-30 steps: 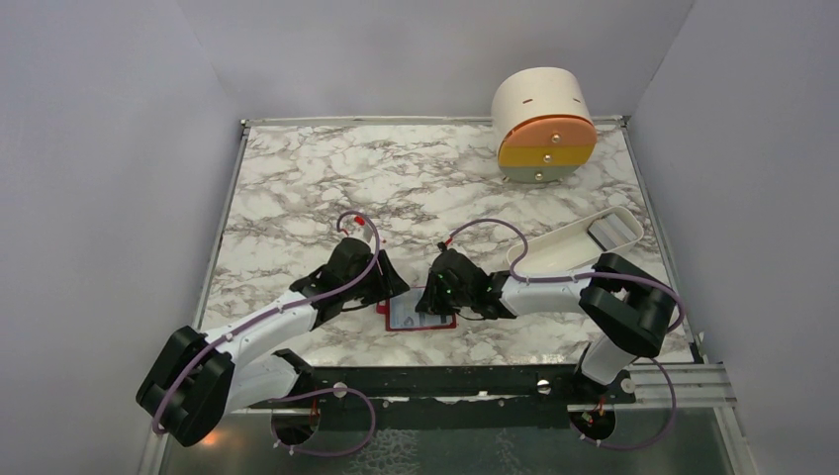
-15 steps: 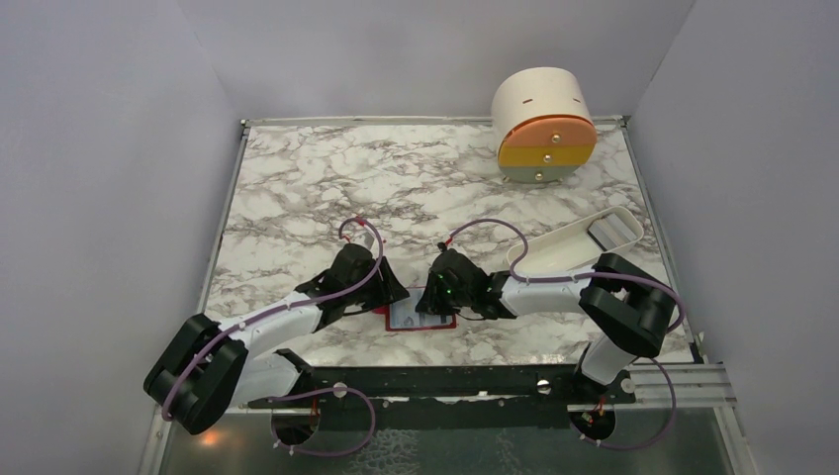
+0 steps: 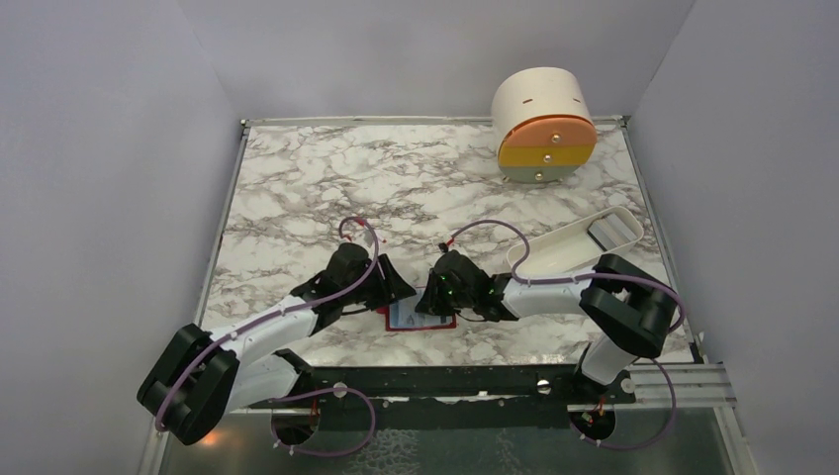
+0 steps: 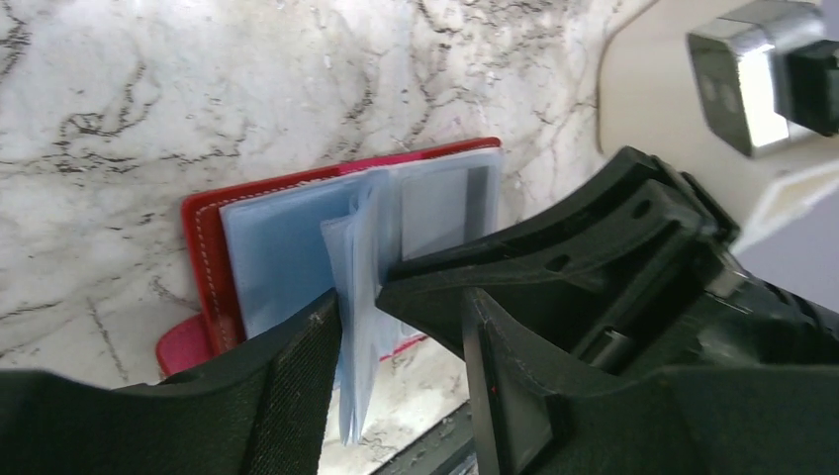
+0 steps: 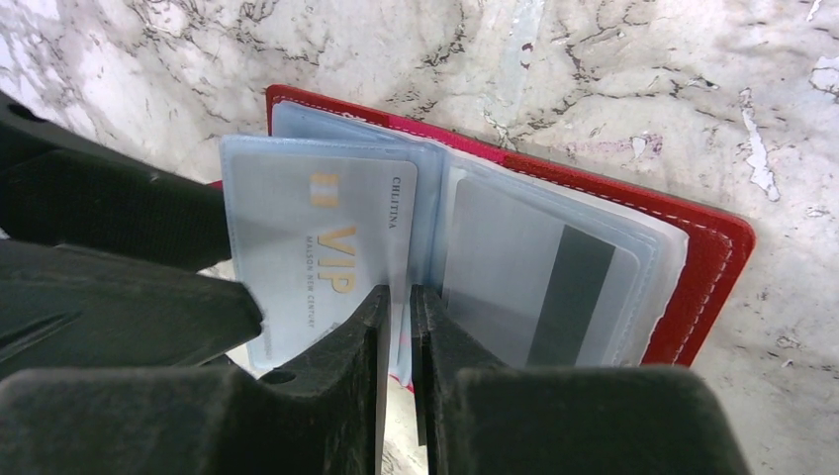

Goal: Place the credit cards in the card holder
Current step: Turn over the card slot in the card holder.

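Now our right jaws (image 5: pixel 398 327) pinch a limp clear sleeve of the holder (image 5: pixel 712 247) open on the bench; left jaws (image 4: pixel 396 327) straddle another sleeve, apart. Cards (image 5: pixel 326 247) are thin, slick: grip edges.

Card holder (image 5: pixel 712 257): red leather-look cover, fine grain, white stitching along edge, slight sheen. Inner sleeves (image 4: pixel 282 257): clear soft plastic, glossy, a bit cloudy. Card (image 5: pixel 326 252) in sleeve: smooth pale plastic w/ gold metallic print. Table (image 3: pixel 326 178): marble-pattern top, white w/ grey veins, smooth, low gloss. Gripper fingers (image 5: pixel 341 386): black matt plastic, faintly textured. Tray (image 3: pixel 564 247): white smooth plastic. Drawer unit (image 3: pixel 539 99): cream, matt.
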Action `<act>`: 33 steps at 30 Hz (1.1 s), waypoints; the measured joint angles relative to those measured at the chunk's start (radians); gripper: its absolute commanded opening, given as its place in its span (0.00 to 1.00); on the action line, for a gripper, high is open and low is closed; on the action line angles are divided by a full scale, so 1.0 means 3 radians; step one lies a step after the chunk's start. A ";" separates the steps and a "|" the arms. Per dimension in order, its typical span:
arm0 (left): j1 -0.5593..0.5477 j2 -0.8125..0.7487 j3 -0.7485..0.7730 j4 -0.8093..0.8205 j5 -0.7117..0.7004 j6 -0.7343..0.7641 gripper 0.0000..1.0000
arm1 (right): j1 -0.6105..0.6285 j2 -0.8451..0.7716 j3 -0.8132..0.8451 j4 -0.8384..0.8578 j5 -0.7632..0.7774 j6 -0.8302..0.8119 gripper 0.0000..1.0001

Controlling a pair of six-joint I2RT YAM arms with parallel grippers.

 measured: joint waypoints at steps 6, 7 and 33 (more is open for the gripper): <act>0.0000 -0.0286 -0.0047 0.0017 0.0093 -0.0111 0.39 | 0.0001 -0.0070 -0.0107 0.0132 -0.0001 -0.0003 0.25; 0.0000 -0.0319 -0.0061 0.0022 0.0097 -0.0118 0.37 | 0.0001 -0.0085 -0.0131 0.0158 0.0000 -0.0003 0.26; -0.0001 -0.0364 -0.0159 0.0224 0.0221 -0.0238 0.37 | 0.0004 -0.0324 -0.0310 0.0158 0.0006 -0.0024 0.28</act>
